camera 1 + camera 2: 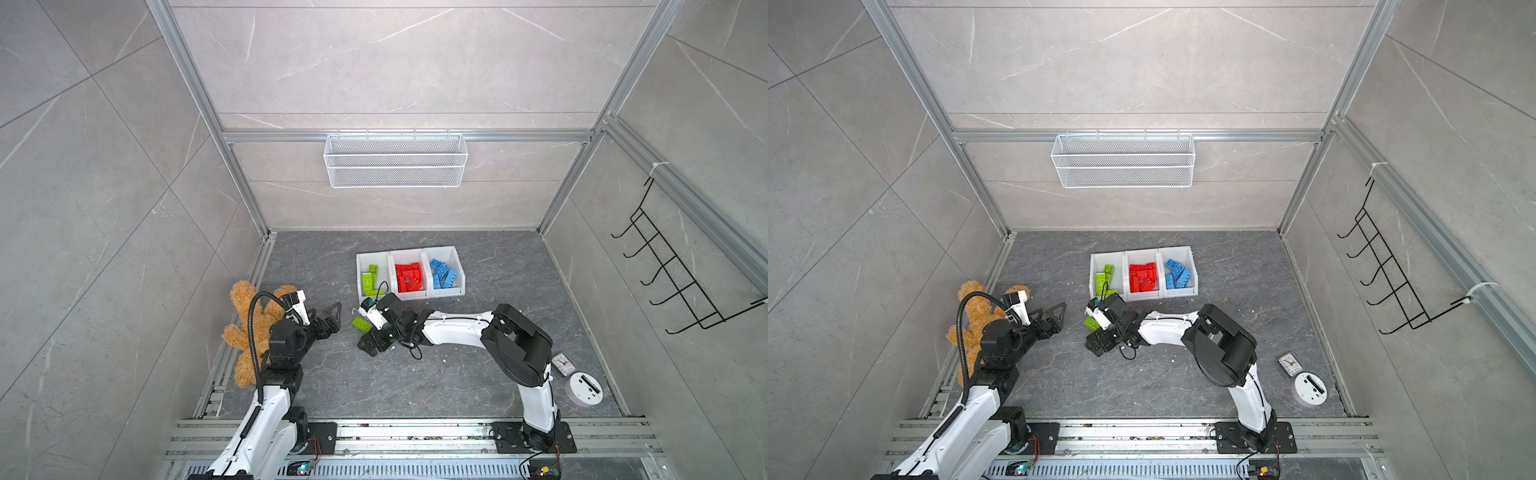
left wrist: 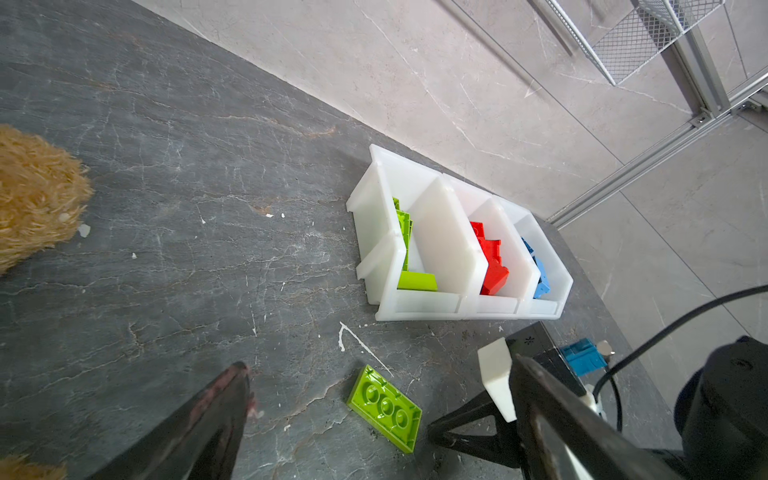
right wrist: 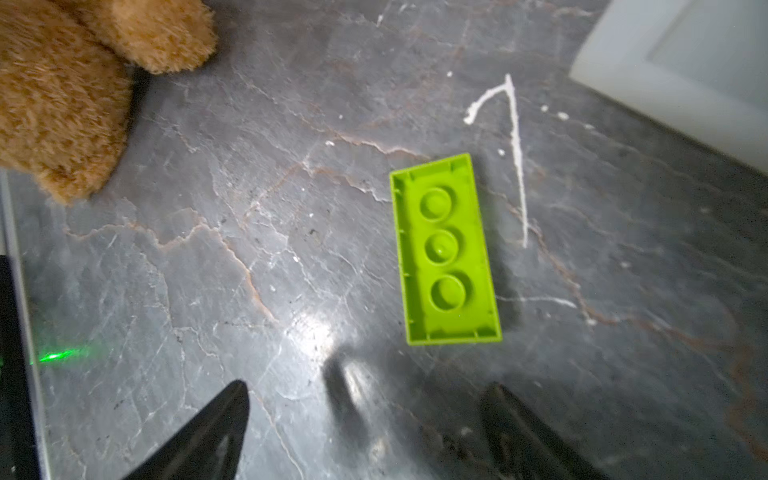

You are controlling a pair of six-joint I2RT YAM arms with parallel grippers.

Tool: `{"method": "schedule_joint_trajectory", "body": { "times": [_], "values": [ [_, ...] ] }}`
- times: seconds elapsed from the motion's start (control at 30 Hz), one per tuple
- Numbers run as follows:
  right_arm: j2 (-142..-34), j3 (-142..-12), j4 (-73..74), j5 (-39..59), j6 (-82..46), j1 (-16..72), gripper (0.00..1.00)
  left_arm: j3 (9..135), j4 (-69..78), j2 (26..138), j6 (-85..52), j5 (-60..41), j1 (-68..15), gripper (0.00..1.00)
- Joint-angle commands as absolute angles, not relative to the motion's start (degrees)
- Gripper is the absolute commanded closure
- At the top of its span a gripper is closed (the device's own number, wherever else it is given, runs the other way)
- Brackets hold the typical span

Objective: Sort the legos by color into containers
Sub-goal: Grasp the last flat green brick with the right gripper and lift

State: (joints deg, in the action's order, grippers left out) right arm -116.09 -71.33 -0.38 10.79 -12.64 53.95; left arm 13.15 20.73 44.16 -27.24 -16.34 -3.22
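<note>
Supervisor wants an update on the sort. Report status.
Left gripper open, empty. Right gripper open, fingers short of the green brick. Brick loose on the table, underside up, outside the bins. Path clear; teddy off to the side.

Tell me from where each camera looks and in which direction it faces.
Top views: high over the arm bases, looking down at the table and the containers; the left arm and the right arm show.
Left wrist: low on the left arm, facing across the table to the containers; the open left gripper frames the view.
Right wrist: close over the table, facing down on the green lego; the open right gripper shows.
Shared: both wrist views show the green lego and the plush toy.
</note>
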Motion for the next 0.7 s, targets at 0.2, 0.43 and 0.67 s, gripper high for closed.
{"method": "schedule_joint_trajectory", "body": {
  "times": [0.2,0.43,0.67],
  "values": [
    [-118.85,-75.99,-4.16,-0.72,-12.19,55.1,0.19,13.81,20.22,41.84,-26.46,-13.66,-3.16,0.0],
    [-123.31,-81.39,-7.39,-0.55,-10.21,55.66,0.21,14.01,18.04,41.45,-26.78,-10.49,-3.15,0.0],
    [-125.7,-84.45,-9.53,-1.67,-9.19,55.66,0.26,13.78,18.19,40.51,-26.65,-10.89,-3.16,0.0]
  ]
}}
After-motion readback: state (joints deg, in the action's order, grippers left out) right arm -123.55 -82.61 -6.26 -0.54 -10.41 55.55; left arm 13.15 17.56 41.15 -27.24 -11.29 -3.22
